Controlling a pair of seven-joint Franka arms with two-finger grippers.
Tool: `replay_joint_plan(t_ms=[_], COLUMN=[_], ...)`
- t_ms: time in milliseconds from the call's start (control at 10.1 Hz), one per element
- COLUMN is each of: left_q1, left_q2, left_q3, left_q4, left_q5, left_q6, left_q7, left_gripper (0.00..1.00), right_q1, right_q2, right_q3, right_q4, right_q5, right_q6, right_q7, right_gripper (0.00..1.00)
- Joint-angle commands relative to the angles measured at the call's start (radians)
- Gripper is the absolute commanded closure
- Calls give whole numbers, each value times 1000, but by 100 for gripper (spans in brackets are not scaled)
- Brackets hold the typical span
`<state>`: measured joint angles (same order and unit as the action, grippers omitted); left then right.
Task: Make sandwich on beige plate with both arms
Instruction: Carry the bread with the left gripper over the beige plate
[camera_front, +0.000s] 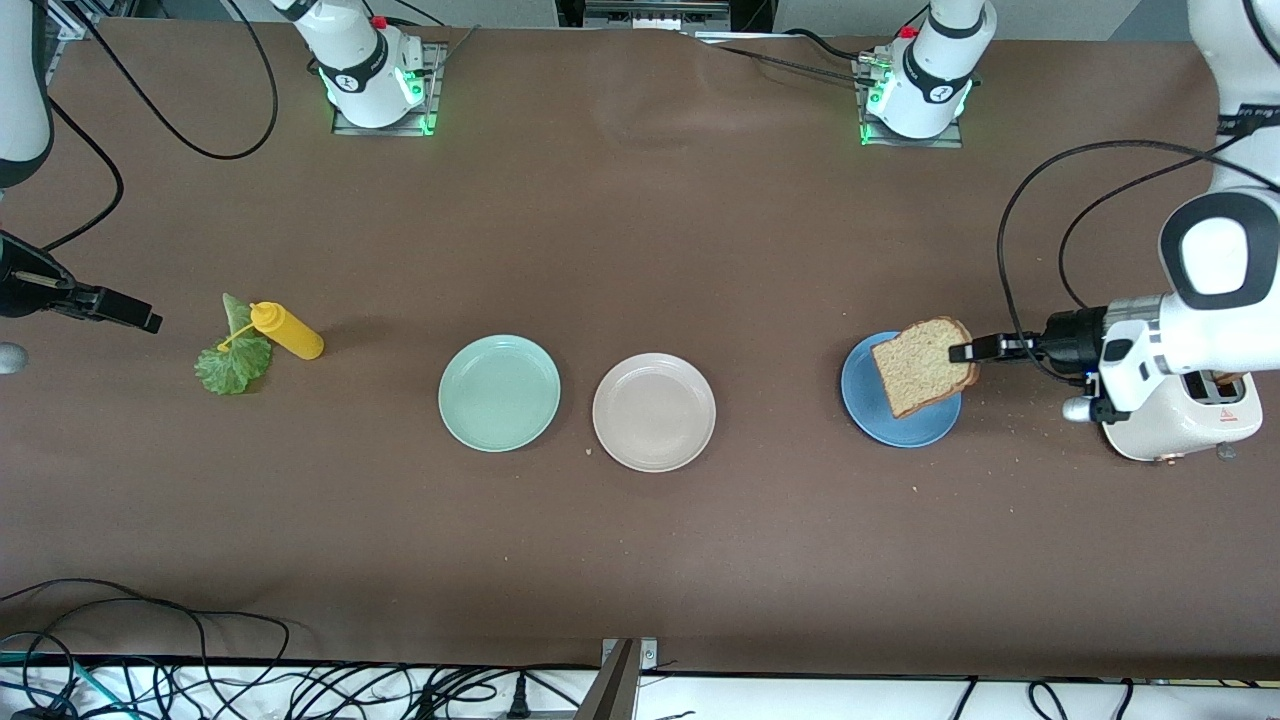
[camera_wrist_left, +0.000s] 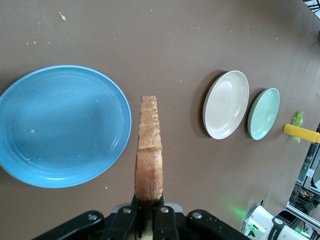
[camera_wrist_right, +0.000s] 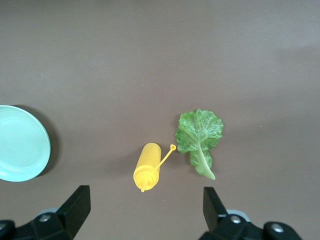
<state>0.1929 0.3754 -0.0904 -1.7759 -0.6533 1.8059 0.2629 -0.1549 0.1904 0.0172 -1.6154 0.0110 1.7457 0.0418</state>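
Observation:
A slice of brown wheat bread (camera_front: 920, 368) hangs tilted over the blue plate (camera_front: 900, 428), pinched by its crust edge in my left gripper (camera_front: 962, 352), which is shut on it. The left wrist view shows the slice (camera_wrist_left: 149, 150) edge-on between the fingers of that gripper (camera_wrist_left: 149, 200), beside the blue plate (camera_wrist_left: 60, 125). The beige plate (camera_front: 654, 411) lies bare at the table's middle, also in the left wrist view (camera_wrist_left: 226, 104). My right gripper (camera_front: 150, 322) hovers open over the table at the right arm's end, its jaws (camera_wrist_right: 145, 200) holding nothing, near the lettuce leaf (camera_wrist_right: 199, 134).
A mint-green plate (camera_front: 499, 392) lies beside the beige one, toward the right arm's end. A yellow squeeze bottle (camera_front: 288, 332) stands upright beside the lettuce (camera_front: 233, 365). A white toaster (camera_front: 1190, 415) stands at the left arm's end, under that arm's wrist.

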Motion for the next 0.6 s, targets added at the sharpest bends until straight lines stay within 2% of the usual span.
replay_joint_plan(t_ms=[0,99,199,497], left_q1=[-4,-19,-32,-44], left_q2=[-15,-13,-13,-12], left_q3=[5,3,-29,-57], left_q4=[-36,-69,-95,-129], left_q5=[-90,-182,-225,-336], left_q6=[24,44,85,102], left_q7=[35,39,39,41], left_gripper=[100,100,100,100], right_q1=[-9,-9,-9,-9], right_q2=[-3,-3,-3,-3], right_q3=[6,6,6,6], right_q4=[3,3,3,3], right_q5=[1,1,1,1], right_q6=[-8,-8,-6,-8], right_q7=[-7,-7,-7,-7], right_gripper=[0,0,0,0])
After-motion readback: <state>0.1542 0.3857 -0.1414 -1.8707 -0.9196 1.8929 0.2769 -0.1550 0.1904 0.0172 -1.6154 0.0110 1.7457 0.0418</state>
